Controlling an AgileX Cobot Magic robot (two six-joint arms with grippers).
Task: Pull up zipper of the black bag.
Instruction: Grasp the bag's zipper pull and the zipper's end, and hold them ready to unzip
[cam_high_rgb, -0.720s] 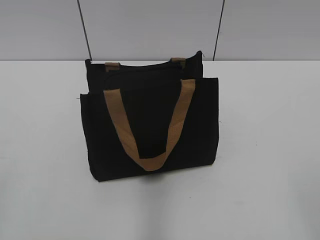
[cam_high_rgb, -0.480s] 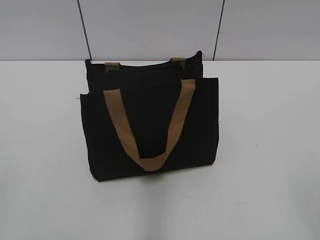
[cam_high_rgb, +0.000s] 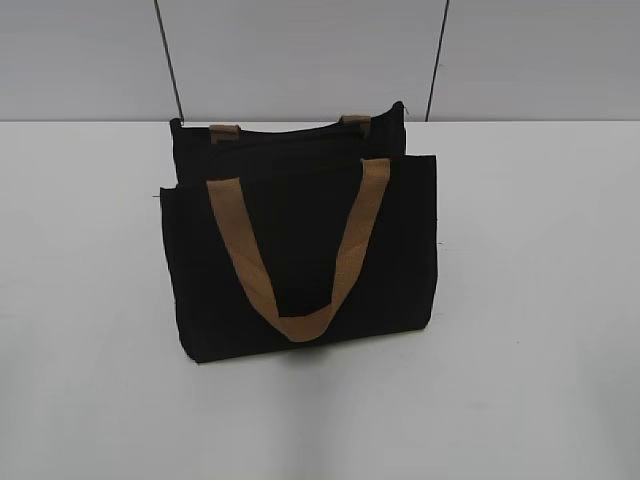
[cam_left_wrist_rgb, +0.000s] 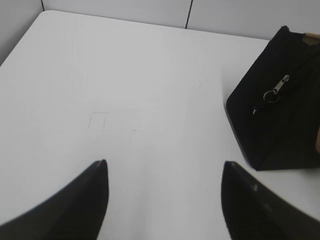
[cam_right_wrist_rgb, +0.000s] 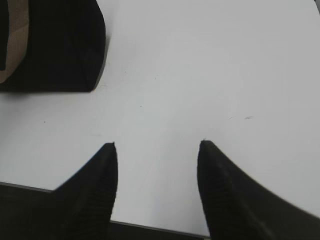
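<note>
Both claws sit released over bare table (cam_high_rgb: 540, 300): my left gripper (cam_left_wrist_rgb: 162, 172) with fingers spread, my right gripper (cam_right_wrist_rgb: 157, 150) likewise, neither holding anything. Beyond them the black bag (cam_high_rgb: 300, 250) stands upright mid-table, a tan handle (cam_high_rgb: 300, 250) drooping over its front. From the left wrist, the zipper (cam_left_wrist_rgb: 277, 90) shows as a silver tab at the bag's end. I'd judge the left should pinch that tab squarely while the right steadies the bag; the handles could snag.
</note>
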